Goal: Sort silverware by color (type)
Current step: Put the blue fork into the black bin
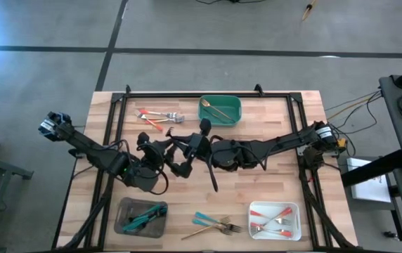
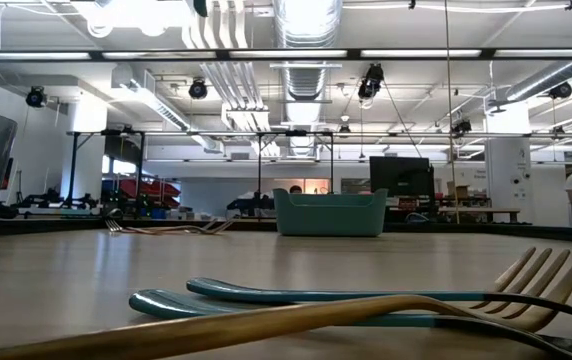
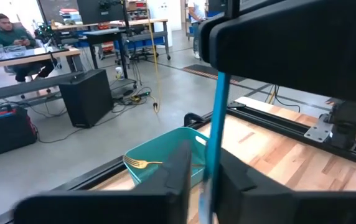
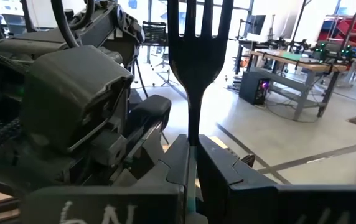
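A teal-handled fork (image 4: pixel 193 50) stands upright above the middle of the wooden table (image 1: pixel 271 179), pinched between the closed fingers of the right gripper (image 4: pixel 192 165) and, by its handle, those of the left gripper (image 3: pixel 204 177) (both meet there). Loose forks (image 1: pixel 215 223) lie at the near edge between grey tray (image 1: pixel 125 223) and white tray (image 1: pixel 257 211); a gold fork (image 3: pixel 142 163) lies in the green tray (image 1: pixel 221 121).

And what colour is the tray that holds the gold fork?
Teal green. The tray with the gold fork shows best in the left wrist view.
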Robot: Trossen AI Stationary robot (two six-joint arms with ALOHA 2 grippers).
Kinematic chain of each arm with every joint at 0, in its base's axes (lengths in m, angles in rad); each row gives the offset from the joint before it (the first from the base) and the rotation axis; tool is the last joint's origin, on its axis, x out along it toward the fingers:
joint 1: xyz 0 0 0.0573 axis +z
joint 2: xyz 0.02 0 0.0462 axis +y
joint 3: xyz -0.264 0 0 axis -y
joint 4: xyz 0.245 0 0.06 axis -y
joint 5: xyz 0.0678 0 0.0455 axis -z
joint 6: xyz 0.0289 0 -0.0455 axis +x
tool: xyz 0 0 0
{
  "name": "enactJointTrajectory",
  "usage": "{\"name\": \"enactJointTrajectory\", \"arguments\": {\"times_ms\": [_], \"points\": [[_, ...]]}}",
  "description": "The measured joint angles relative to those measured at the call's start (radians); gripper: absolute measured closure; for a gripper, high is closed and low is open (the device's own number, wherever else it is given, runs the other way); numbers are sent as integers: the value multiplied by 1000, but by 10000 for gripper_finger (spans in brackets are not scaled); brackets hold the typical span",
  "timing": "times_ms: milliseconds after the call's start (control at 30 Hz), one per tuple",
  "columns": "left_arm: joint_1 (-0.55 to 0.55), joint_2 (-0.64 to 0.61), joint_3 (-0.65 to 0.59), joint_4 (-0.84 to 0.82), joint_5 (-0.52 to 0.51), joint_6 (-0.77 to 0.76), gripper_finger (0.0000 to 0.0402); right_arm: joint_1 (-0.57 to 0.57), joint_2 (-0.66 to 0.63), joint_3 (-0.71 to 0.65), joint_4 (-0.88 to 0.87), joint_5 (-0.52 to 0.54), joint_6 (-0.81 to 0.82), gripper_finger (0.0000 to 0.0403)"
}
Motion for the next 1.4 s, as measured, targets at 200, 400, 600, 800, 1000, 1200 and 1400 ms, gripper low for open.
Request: {"name": "enactJointTrajectory", "arguments": {"times_ms": [200, 400, 600, 800, 1000, 1200, 1400], "points": [[0, 0, 0, -2, 2, 17, 400, 0, 0, 0, -2, 0, 1, 390], [0, -10, 0, -3, 48, 28, 401, 0, -1, 0, -12, 1, 18, 390], [-3, -43, 0, -6, 101, 33, 401, 0, -33, 0, -87, -6, 39, 378], [-6, -80, 0, -15, 106, 61, 401, 0, -62, 0, -140, 1, 36, 312], [-18, -119, 0, -57, 188, 82, 401, 0, -106, 0, -275, 1, 106, 255], [-79, -167, 0, -157, 322, -7, 401, 2, -177, 0, -487, -14, 276, 243], [-181, -221, 0, -368, 486, -276, 401, 14, -211, -1, -680, -18, 388, 259]]}}
